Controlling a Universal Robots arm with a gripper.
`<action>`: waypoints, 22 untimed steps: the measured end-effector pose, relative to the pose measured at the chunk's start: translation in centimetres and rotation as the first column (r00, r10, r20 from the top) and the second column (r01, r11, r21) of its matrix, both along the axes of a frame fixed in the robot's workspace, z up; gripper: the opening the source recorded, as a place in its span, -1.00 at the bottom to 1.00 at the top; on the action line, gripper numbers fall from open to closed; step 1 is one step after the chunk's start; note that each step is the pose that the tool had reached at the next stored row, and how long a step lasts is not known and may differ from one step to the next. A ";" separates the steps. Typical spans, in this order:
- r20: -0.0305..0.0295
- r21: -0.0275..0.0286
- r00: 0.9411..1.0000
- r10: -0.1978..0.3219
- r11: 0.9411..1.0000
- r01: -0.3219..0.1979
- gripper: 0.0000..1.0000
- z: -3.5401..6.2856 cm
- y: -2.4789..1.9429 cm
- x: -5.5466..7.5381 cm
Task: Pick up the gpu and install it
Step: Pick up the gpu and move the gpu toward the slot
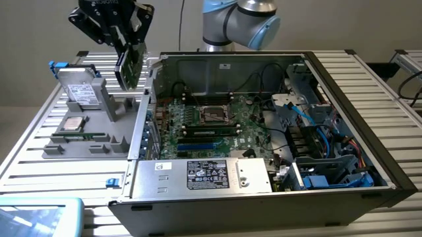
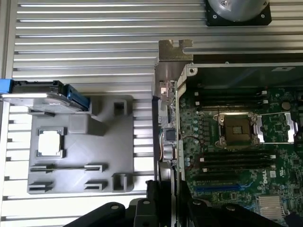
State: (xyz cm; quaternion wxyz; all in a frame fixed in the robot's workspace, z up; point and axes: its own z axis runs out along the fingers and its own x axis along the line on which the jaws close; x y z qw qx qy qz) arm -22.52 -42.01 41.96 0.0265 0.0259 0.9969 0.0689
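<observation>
Slatted metal table (image 1: pixel 46 173) with an open computer case (image 1: pixel 231 217).
Gripper (image 1: pixel 130 45) is clamped on the gpu (image 1: pixel 132 69), lifted upright beside the case.

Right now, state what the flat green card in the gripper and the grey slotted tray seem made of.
gpu: green circuit board, probably fibreglass laminate, with soldered parts; its end bracket looks like bare silvery sheet metal. Grey tray: uniform matte grey, blocky moulded slots, likely plastic.

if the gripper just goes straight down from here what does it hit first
Probably the held gpu leads the gripper down onto the computer case's side wall, beside the grey tray; depth is unclear, so it might just clear it.
</observation>
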 end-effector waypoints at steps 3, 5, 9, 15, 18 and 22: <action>0.000 0.003 1.000 0.000 1.000 0.000 -0.44 0.00 -0.11 1.4; 0.000 0.005 1.000 0.000 1.000 0.000 -0.44 0.00 -0.19 2.2; -0.002 0.005 1.000 0.000 1.000 0.000 -0.44 -0.05 -0.47 4.1; -0.009 0.005 1.000 0.000 1.000 0.000 -0.44 -0.32 -1.16 6.5; -0.012 0.005 1.000 0.000 1.000 0.000 -0.44 -0.71 -1.45 7.7; -0.015 0.005 1.000 0.000 1.000 0.000 -0.44 -1.34 -1.76 9.4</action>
